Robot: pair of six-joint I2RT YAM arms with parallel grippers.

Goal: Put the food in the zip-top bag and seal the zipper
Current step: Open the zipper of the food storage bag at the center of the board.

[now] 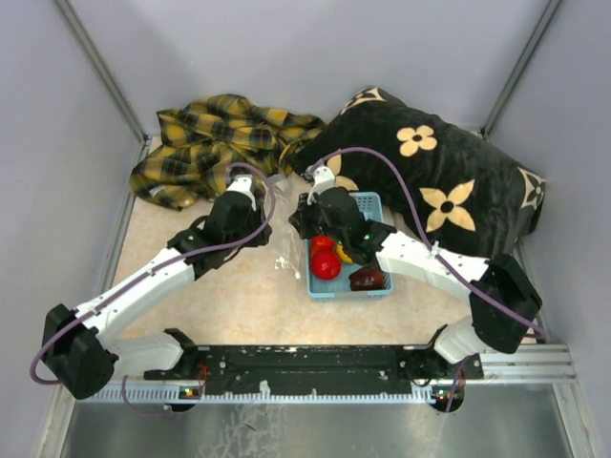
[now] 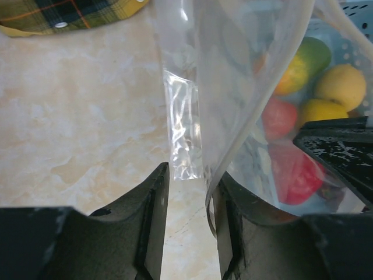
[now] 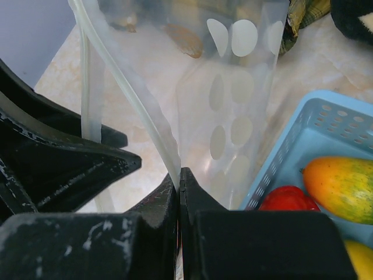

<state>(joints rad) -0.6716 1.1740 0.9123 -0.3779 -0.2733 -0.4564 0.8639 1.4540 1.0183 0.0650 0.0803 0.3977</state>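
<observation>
The clear zip-top bag, printed with white dots, hangs upright between the two grippers beside the basket. My right gripper is shut on the whitish zipper strip at the bag's mouth edge. My left gripper is open, and the bag's other edge lies against the inner face of its right finger. The food lies in the light-blue basket: two red fruits, a dark maroon one, a green-to-orange piece and yellow fruits. I see no slider.
A yellow plaid cloth lies at the back left. A black cushion with cream flowers fills the back right, touching the basket's far side. Grey walls enclose the beige tabletop.
</observation>
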